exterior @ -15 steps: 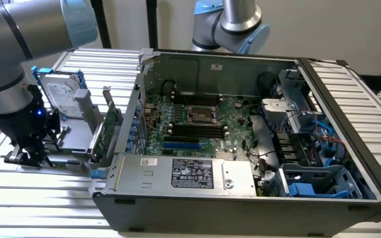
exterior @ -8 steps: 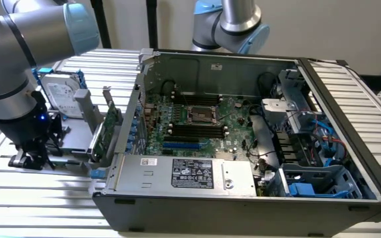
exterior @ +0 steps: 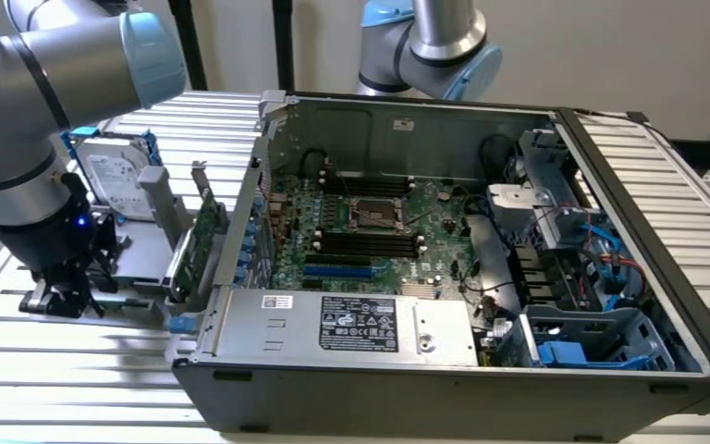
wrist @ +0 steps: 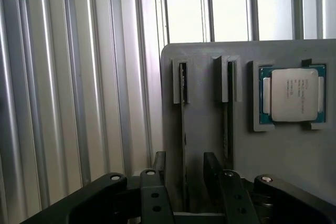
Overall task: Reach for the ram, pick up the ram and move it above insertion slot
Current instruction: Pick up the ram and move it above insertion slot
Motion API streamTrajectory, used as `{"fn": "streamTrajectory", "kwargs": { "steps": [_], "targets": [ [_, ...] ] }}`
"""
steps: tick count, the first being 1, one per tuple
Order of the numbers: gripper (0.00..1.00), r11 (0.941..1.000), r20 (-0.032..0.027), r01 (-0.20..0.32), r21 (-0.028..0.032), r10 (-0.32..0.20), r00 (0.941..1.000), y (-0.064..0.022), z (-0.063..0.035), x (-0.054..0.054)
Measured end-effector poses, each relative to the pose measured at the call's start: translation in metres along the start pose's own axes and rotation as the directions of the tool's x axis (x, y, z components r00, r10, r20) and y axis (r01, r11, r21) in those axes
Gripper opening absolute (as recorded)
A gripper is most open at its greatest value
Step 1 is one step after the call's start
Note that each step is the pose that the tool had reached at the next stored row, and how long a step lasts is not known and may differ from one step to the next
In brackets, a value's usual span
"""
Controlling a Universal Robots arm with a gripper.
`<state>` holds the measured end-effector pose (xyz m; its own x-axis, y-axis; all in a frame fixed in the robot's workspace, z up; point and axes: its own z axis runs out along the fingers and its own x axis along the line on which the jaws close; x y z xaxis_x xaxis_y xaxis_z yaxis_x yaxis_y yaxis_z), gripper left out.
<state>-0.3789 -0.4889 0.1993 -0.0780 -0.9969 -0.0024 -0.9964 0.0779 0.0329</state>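
**Lining up on the ram with the jaws part open: where this could go sideways**

The gripper point(wrist: 185, 174) is partly open and holding nothing, with one finger on each side of the ram point(wrist: 182, 85). I can't tell if either pad is touching it. The ram stands on its thin edge in the grey holder point(wrist: 205, 53), in the slot closest to the holder's edge that borders the bare table slats point(wrist: 79, 77). A second stick point(wrist: 229, 108) stands in the next slot in from that edge. Past it, a CPU point(wrist: 291, 94) lies in its own recess.

My worries:
- **Outer finger:** The outer finger point(wrist: 159, 163) sits right at the holder's edge, so it could catch the rim if it goes lower.
- **Inner finger:** The inner finger point(wrist: 211, 165) is in the gap between the two sticks. A small offset might bump the neighbour.
- **Grip and lift:** The board looks thin, so an off-centre squeeze could let it tilt. A crooked lift might then bind in the slot's end posts.
- **Route over:** In the exterior view the open PC case point(exterior: 454, 388) lies just beside the holder, with an expansion card point(exterior: 203, 233) standing between them. That's something to clip on the way over.
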Motion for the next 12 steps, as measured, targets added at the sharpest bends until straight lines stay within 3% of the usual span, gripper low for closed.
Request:
{"fn": "streamTrajectory", "kwargs": {
  "steps": [3, 5, 7, 8, 12],
  "targets": [
    [0.42, 1.0000, 0.0000, 0.002, 0.0001, -0.002, 1.0000, 0.0003, 0.0005, -0.0008],
    [0.34, 1.0000, -0.0002, 0.003, -0.0001, -0.003, 1.0000, 0.0004, 0.0006, -0.0010],
    [0.34, 1.0000, -0.0003, 0.003, -0.0002, -0.003, 1.0000, 0.0004, 0.0008, -0.0011],
    [0.27, 1.0000, -0.0002, 0.003, -0.0001, -0.003, 1.0000, 0.0004, 0.0009, -0.0011],
    [0.27, 1.0000, -0.0001, 0.003, 0.0000, -0.003, 1.0000, 0.0004, 0.0010, -0.0011]
  ]
}}
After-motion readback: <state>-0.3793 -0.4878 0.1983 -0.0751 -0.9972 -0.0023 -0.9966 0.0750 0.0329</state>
